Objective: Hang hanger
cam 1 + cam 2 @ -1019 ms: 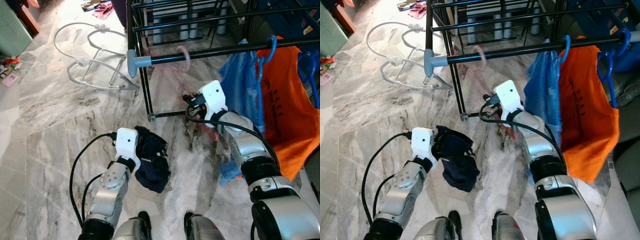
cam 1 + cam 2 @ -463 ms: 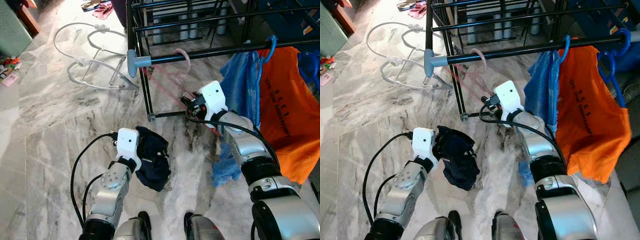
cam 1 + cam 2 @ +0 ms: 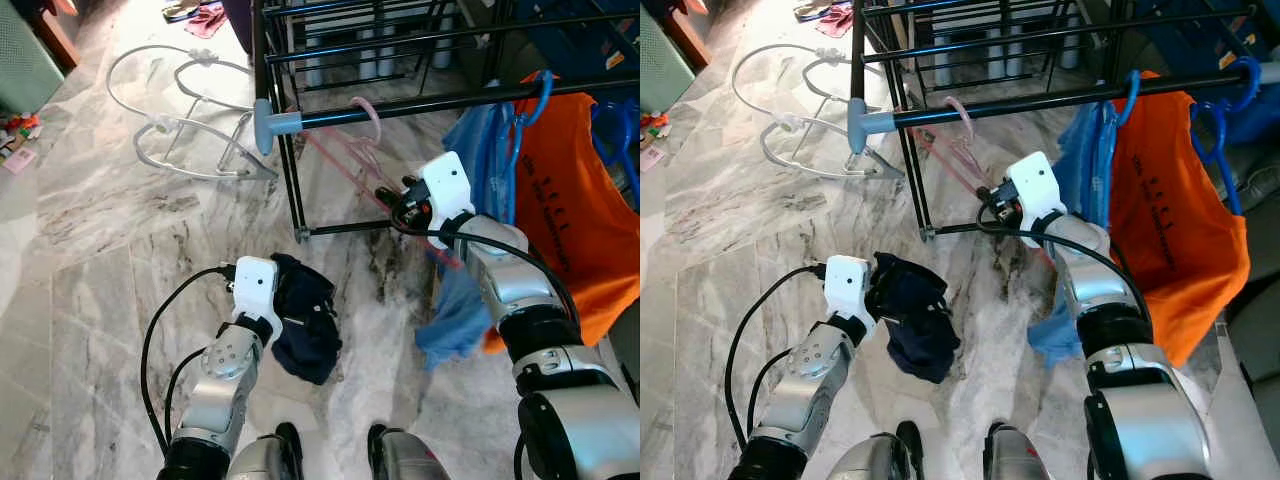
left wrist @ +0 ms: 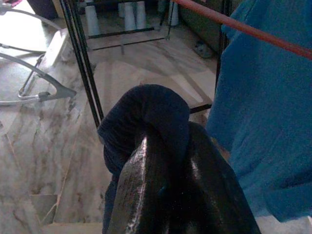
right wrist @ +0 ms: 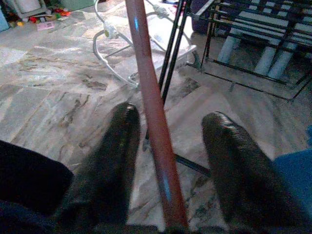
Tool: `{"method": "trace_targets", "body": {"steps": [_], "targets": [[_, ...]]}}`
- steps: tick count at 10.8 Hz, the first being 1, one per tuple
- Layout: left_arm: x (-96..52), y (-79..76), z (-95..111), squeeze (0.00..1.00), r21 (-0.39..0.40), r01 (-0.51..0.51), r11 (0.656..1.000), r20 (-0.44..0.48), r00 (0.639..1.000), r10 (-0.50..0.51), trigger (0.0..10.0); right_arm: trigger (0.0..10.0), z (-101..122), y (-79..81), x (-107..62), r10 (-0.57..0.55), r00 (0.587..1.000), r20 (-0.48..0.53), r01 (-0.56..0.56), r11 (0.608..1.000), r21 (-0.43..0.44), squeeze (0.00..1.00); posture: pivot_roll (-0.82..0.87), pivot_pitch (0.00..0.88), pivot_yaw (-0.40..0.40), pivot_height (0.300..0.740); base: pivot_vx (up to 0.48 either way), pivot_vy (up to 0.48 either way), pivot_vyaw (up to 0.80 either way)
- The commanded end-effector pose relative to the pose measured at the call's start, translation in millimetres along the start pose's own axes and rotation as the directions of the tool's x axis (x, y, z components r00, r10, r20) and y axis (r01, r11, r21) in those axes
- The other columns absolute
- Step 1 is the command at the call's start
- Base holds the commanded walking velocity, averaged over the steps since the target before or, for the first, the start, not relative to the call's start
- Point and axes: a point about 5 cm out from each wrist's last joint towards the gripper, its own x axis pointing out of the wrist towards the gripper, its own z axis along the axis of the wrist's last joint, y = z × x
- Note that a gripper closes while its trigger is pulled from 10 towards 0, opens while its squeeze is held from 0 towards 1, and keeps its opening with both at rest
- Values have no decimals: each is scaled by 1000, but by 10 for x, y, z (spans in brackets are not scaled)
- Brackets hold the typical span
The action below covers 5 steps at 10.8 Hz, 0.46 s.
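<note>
A pink hanger has its hook over the black rail of a clothes rack, near the grey end cap. A blue garment trails from a blue hanger toward the floor. My right gripper is open, its fingers on either side of the hanger's pink bar with gaps showing on both sides. My left gripper stays well above the marble floor, shut on a dark navy cloth.
An orange garment hangs on a blue hanger further right on the same rail. The rack's black leg stands ahead. A white wire frame lies on the floor to the left, and loose clothes lie far back.
The pink hanger's hook, blurred over the rail a second ago, still rests over it. My right gripper has shifted right and slightly up. The blue garment has swung. The left arm is unchanged.
</note>
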Motion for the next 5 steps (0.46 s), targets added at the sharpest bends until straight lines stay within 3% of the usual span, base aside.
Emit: {"method": "trace_targets", "body": {"steps": [1,2,3,4,5], "targets": [[-19,27,-24,0,14,-10,1000,-14,1000,10,10000,10000,-27,67,7,25,1000,-5,-25,1000,6,1000,-135,250,98,740,0,0,0],[-17,20,-29,0,16,-6,1000,-17,1000,6,10000,10000,-30,75,11,22,1000,-5,-22,1000,12,725,-136,252,100,740,0,0,0],[-17,17,-31,0,18,-3,1000,-20,1000,3,10000,10000,-26,71,8,31,1000,-5,-31,999,14,110,-136,253,100,740,0,0,0],[-17,17,-35,0,19,-2,1000,-23,1000,3,10000,10000,-12,45,1,37,999,-5,-37,999,5,0,-138,255,100,740,0,0,0],[-18,17,-37,0,19,-2,1000,-25,1000,2,10000,10000,0,6,-4,37,999,-10,-37,999,0,0,-138,254,99,740,0,0,0]]}}
